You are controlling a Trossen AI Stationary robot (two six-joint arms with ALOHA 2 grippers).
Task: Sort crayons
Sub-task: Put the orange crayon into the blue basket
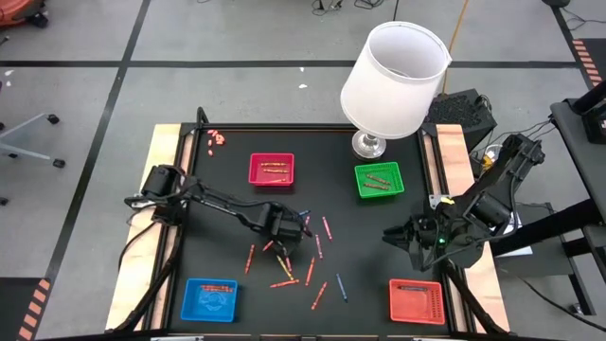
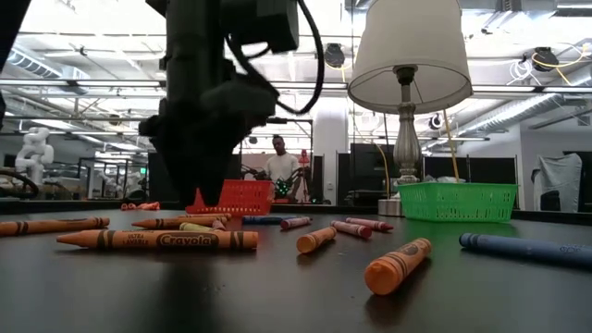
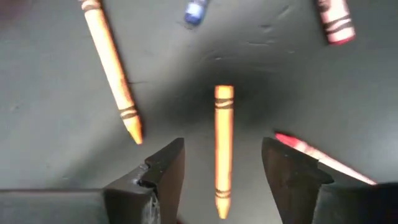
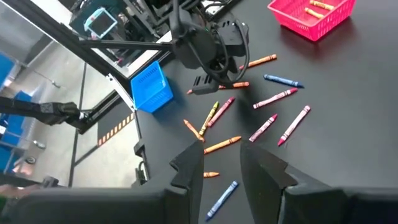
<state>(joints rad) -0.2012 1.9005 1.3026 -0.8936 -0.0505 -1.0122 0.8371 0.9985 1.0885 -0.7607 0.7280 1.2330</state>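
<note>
Nearest your low camera lie two orange crayons (image 2: 157, 240) on the table (image 1: 360, 237), with roughly a dozen more loose mid-table. Your left gripper (image 3: 222, 163) hangs low over them, fingers apart around one orange crayon (image 3: 223, 146), not gripping. Your right gripper (image 1: 398, 237) waits at the right, fingers slightly apart, empty. You have four trays: pink (image 1: 271, 170), green (image 1: 380, 180), blue (image 1: 209, 299), red (image 1: 417, 301).

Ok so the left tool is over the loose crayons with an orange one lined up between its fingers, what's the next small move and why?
Probably lower the left tool straight down and close on the orange crayon. Its fingers stand open either side of that crayon, which lies lengthwise in the gap, on the table, not yet gripped. The right tool waits near the table's right side.
</note>
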